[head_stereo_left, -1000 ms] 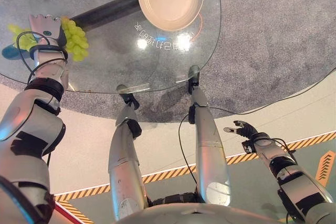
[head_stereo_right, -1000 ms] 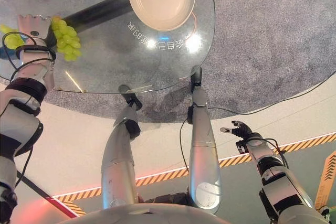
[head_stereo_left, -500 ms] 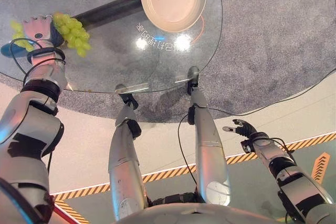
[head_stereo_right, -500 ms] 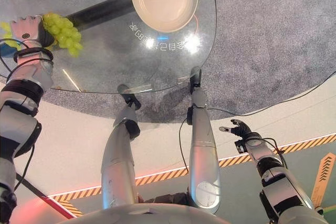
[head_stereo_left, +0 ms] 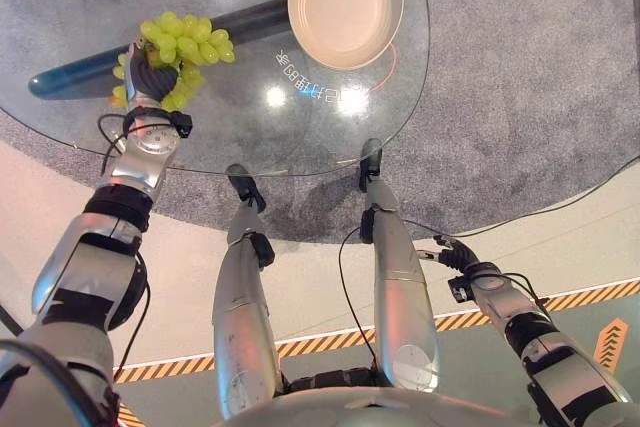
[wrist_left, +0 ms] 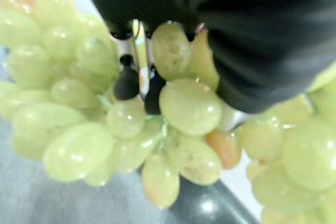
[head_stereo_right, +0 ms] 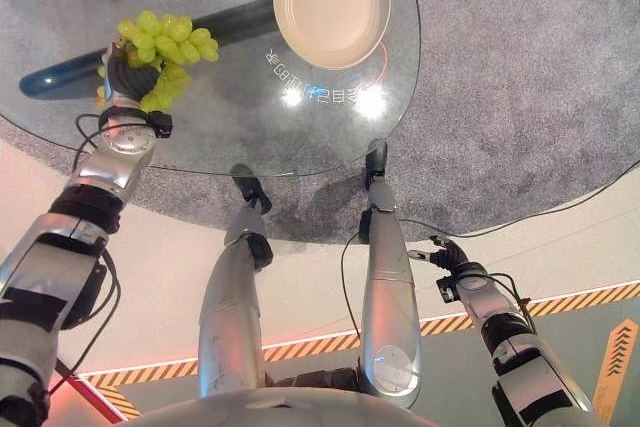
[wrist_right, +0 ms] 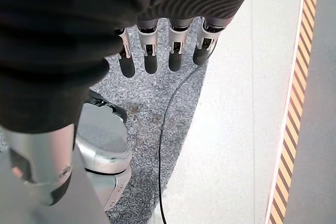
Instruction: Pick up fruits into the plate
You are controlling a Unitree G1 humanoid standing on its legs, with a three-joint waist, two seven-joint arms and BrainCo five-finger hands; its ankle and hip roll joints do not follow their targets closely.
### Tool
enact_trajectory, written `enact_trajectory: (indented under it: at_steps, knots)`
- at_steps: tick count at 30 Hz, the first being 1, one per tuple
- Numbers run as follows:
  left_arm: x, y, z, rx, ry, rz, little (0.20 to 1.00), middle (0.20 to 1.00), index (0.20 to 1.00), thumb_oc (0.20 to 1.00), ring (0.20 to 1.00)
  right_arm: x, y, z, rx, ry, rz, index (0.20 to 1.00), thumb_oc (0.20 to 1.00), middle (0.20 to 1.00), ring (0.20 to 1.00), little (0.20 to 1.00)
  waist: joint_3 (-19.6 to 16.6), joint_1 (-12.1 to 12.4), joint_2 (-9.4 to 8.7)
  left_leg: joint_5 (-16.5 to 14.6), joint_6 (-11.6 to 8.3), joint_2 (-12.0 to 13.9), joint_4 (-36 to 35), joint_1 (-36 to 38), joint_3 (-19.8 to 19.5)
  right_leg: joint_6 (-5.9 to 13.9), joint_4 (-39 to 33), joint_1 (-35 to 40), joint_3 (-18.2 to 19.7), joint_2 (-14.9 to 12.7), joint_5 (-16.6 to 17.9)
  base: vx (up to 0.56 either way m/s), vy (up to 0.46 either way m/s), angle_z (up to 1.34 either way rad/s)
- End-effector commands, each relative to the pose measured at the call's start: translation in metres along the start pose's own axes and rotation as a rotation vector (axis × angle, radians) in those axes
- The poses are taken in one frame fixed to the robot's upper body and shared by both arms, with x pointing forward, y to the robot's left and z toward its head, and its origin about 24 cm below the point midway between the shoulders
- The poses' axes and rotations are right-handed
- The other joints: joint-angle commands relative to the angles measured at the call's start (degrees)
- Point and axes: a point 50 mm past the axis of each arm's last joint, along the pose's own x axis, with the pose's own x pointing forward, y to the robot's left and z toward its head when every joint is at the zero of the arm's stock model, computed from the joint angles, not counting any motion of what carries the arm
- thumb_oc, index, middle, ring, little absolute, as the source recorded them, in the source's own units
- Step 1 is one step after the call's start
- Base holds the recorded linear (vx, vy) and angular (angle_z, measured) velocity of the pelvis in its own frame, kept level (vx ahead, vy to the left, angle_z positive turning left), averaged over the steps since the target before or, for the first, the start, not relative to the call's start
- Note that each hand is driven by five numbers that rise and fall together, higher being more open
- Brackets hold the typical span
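Note:
A bunch of green grapes point(head_stereo_left: 185, 45) hangs over the left part of the round glass table point(head_stereo_left: 250, 137), and my left hand point(head_stereo_left: 152, 75) is shut on it. In the left wrist view the grapes point(wrist_left: 184, 108) crowd around my curled fingers point(wrist_left: 127, 80). The cream plate point(head_stereo_left: 345, 2) sits at the table's far side, to the right of the grapes, with nothing in it. My right hand point(head_stereo_left: 447, 251) hangs low at the right, away from the table, its fingers point(wrist_right: 149, 59) relaxed and holding nothing.
A dark bar point(head_stereo_left: 90, 65) shows through the glass under the table. Grey carpet point(head_stereo_left: 530, 67) lies around the table, with pale floor and a yellow-black striped line point(head_stereo_left: 580, 297) nearer to me.
My left hand has lifted the grapes and carried them right, toward the plate. The camera has shifted a little. The right hand has hardly moved.

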Motion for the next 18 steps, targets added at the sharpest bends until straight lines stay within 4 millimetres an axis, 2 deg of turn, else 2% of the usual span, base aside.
enact_trajectory:
  at_steps: [1,6,12,18]
  knots:
    - [0.005,0.015,0.019,-0.233,-0.075,0.0,0.2,0.2,0.2,0.2,0.2,-0.011,0.001,-0.041,-0.007,0.119,-0.004,1.0,1.0,1.0,1.0,1.0,0.2,1.2,-1.33,-6.0,-0.31,-4.7,3.8,-0.4,-1.5,-0.6,-3.4,3.4,-2.2,4.0,0.3,0.0,0.0,0.0]
    - [-0.005,0.004,0.015,-0.446,-0.057,-0.101,0.2,0.2,0.2,0.2,0.2,-0.013,-0.001,-0.049,-0.012,0.144,-0.015,1.0,1.0,1.0,1.0,1.0,0.2,1.7,-0.57,-6.3,-0.06,-4.6,3.4,2.5,-1.4,-0.72,-2.9,6.2,-2.6,3.6,-0.8,0.01,0.009,0.02]
    - [-0.019,-0.011,0.021,-0.679,-0.079,-0.24,0.2,0.2,0.2,0.2,0.2,-0.014,-0.002,-0.051,0.001,0.137,-0.029,1.0,1.0,1.0,1.0,1.0,0.2,2.5,-0.16,-6.8,0.34,-4.9,3.0,6.1,-1.6,-1.03,-3.0,9.9,-3.2,3.2,-1.7,0.0,0.0,0.0]
    - [-0.038,-0.023,0.023,-0.829,-0.105,-0.369,0.2,0.2,0.2,0.2,0.2,-0.013,0.007,-0.036,-0.004,0.043,-0.011,1.0,1.0,1.0,1.0,1.0,0.2,3.8,-0.77,-7.4,0.8,-5.0,2.0,13.3,-2.0,-1.1,-3.5,17.5,-4.2,3.0,-3.1,-0.01,-0.013,0.02]
